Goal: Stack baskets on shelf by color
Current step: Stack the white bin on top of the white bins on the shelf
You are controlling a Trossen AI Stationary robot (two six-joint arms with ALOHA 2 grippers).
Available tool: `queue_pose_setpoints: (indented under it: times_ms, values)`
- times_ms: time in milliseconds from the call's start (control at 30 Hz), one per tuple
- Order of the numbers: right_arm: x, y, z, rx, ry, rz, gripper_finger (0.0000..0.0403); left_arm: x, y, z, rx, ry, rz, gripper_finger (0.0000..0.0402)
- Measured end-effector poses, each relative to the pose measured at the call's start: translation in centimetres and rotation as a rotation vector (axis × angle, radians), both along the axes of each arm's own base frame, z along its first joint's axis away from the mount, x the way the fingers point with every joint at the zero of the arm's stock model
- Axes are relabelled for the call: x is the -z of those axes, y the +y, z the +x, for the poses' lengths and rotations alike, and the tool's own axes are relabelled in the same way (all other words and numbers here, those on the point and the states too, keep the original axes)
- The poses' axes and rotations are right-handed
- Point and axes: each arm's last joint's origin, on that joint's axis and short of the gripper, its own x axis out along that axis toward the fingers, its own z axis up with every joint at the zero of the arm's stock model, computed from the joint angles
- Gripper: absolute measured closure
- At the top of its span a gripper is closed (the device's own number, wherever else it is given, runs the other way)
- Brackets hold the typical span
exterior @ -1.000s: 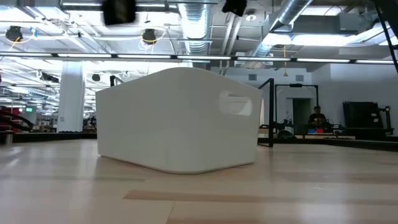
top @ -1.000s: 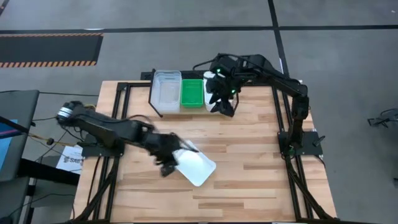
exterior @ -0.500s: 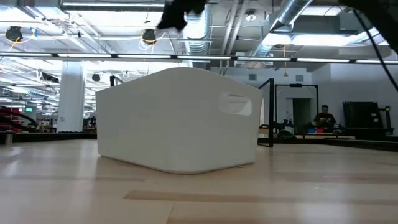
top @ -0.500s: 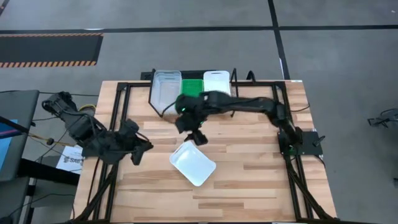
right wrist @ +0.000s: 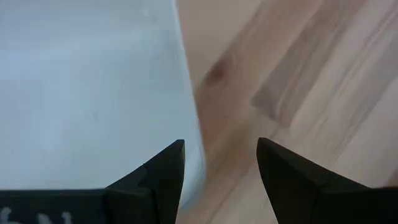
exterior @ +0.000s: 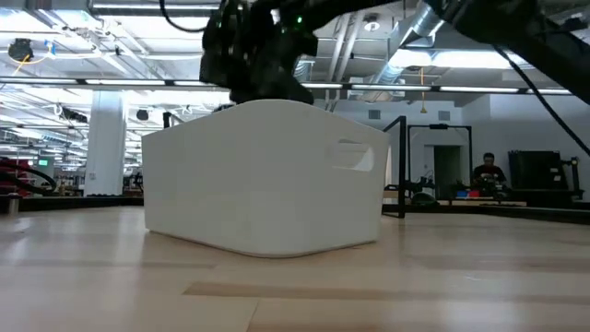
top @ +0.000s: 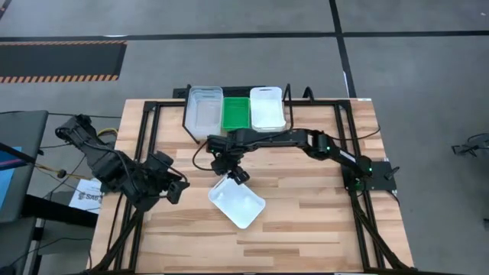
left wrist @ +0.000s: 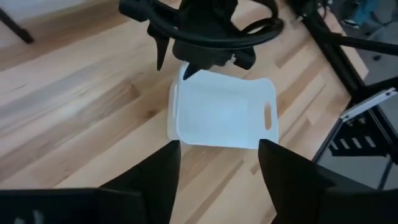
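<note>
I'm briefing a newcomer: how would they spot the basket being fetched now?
On the wooden table, look in front of the shelf at the back edge. The white basket sits alone, mid-table, askew, under the right gripper; the other baskets are on the shelf.

Right gripper (top: pixel 236 173) hangs over white basket (top: pixel 238 202)'s far corner, blocking it; near and right sides open, bare table (top: pixel 321 206) around.

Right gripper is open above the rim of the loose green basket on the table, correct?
Not quite: that loose basket is white, not green, as the high view shows. The rest holds: the right gripper is open above its rim.
</note>
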Motion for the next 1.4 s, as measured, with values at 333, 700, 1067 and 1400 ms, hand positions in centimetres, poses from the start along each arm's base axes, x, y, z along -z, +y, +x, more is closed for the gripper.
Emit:
queue_pose_setpoints:
  times_ms: [333, 700, 1067, 1400]
  values:
    - [2.6, 0.6, 0.1, -0.006, 0.092, -0.054, 0.0273, 0.3, 0.1, -0.1, -0.012, 0.037, 0.032, 0.0196]
    - [1.4, 0.2, -1.8, 0.025, 0.243, 0.025, 0.0397, 0.7, 0.8, -0.9, -0.082, 0.101, 0.064, 0.0196]
    - [-16.3, -9.1, -9.7, 0.368, -0.155, -0.021, 0.0401, 0.9, 1.7, -1.3, -0.153, 0.167, 0.063, 0.0196]
    - [-20.4, -22.3, -19.5, 0.820, -0.272, -0.117, 0.0402, -0.9, 6.7, -3.6, -0.221, 0.129, 0.051, 0.0196]
